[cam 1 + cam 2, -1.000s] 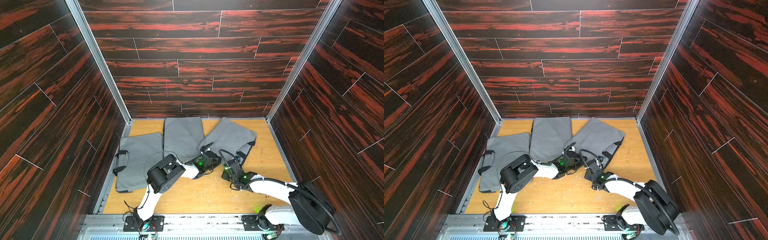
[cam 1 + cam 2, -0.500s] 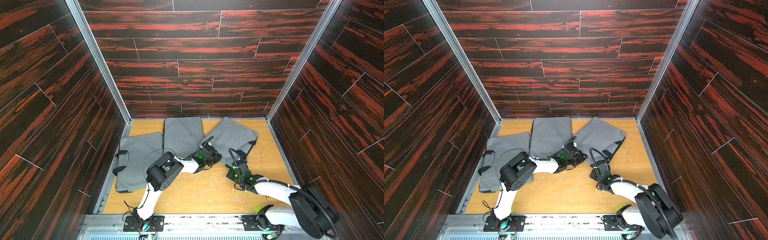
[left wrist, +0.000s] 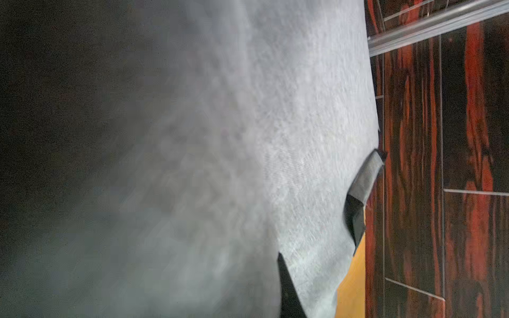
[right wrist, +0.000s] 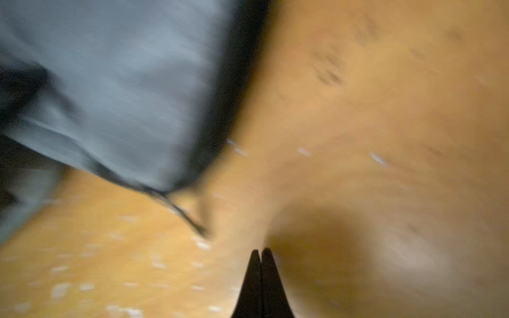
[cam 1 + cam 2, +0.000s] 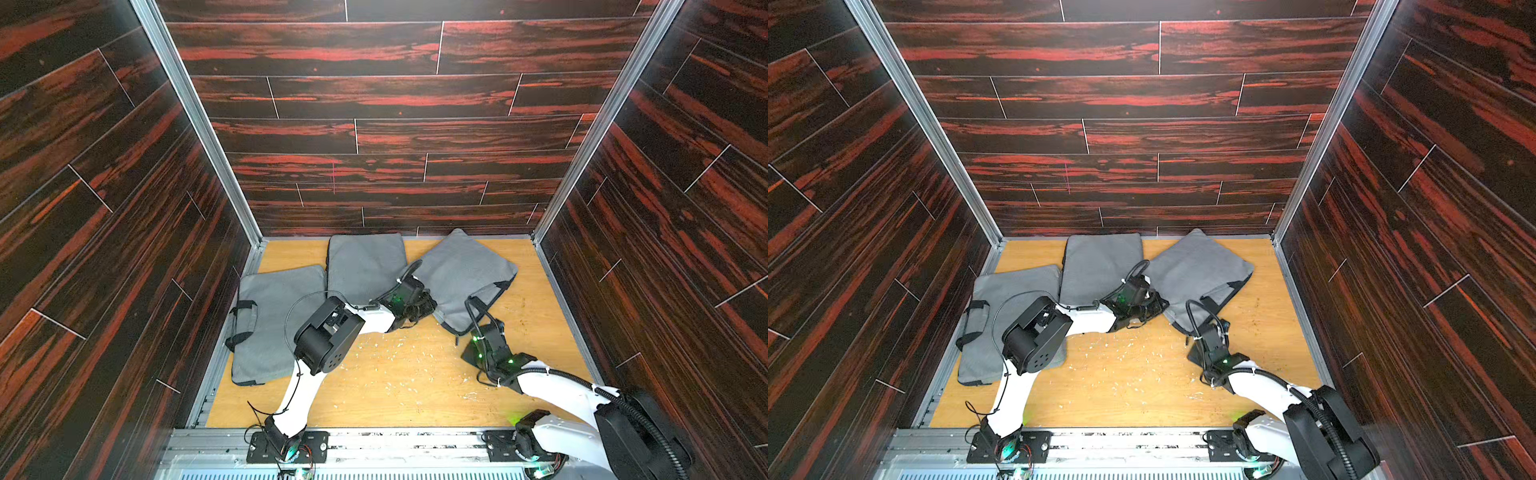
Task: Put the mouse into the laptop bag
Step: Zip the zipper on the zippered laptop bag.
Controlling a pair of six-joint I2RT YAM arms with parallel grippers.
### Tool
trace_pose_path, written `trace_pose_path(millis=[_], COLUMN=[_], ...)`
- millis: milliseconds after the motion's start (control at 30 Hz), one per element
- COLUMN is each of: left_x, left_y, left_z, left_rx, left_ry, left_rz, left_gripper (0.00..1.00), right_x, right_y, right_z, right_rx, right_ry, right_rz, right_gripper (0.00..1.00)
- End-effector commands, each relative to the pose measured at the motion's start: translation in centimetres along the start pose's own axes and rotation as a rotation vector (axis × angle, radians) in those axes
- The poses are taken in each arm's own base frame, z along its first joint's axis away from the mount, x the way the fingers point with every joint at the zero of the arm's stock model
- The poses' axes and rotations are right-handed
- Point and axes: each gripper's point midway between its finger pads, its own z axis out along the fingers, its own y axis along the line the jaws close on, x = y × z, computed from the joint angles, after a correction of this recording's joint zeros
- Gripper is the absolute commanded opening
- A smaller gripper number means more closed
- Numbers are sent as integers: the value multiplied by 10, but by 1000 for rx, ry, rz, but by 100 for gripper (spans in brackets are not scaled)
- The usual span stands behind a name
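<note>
Right gripper: Your right gripper (image 4: 260, 256) is low and right of the middle in both top views. It is squeezed tight with nothing in it, and its two tips press together over bare wood.
Counter: The wooden counter (image 5: 415, 386) has small white bits (image 5: 390, 345) scattered across its middle. No mouse lies on any part you can see.
Left gripper: Your left gripper (image 5: 422, 307) is at the centre of the top views, right on the lower left edge of the laptop bag (image 5: 461, 270). It is nearly closed. In the left wrist view one dark finger (image 3: 286, 286) shows and grey cloth covers the rest, so it looks pinched on the bag's cloth.
Laptop bag: It lies right of centre, turned like a diamond. Its black handle (image 5: 492, 291) runs along the lower right edge, and its near corner points down at your right gripper, just beside it.
Mouse: You cannot see it in any view. It may be inside the bag or hidden under an arm.
Which arm: Both are at this bag. The left one touches it, and the right one is free and closest to the handle edge.
Other bags: The left bag (image 5: 274, 316) lies at the left, the middle bag (image 5: 365, 266) behind it by the back wall. Both lie flat.
</note>
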Motion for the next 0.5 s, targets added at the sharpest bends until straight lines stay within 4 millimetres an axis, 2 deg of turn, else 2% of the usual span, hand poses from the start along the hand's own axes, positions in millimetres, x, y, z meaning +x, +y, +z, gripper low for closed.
trace_pose_path(millis=[0,167,233,267,300,367,433,467], left_x=[-38,-42,-41,-40,-39,-38,-38,-38], left_y=[-6,-17,-20,-19,-19,-19,-18,-17], left_z=[-4,-4,-7,-8,-9,-11,-13,-14], left_rx=[-23,-1,21,25,27,27,25,24], left_ry=[-84,-65,-66,-67,-67,-65,-70,-73], left_rz=[63,91,89,86,85,86,88,90], left_gripper=[0,0,0,0,0,0,0,0], right_x=[7,5,0,-3,-7,-13,-17,-19], right_y=[-9,-2,10,16,23,35,47,52], right_z=[0,0,-2,-2,-3,-1,6,10], right_rx=[58,43,-8,-32,-58,-82,-85,-84], right_ry=[11,5,-14,-25,-40,-47,-35,-31], right_rz=[-26,-43,-66,-73,-78,-87,-102,-112], right_gripper=[0,0,0,4,14,23,37,40])
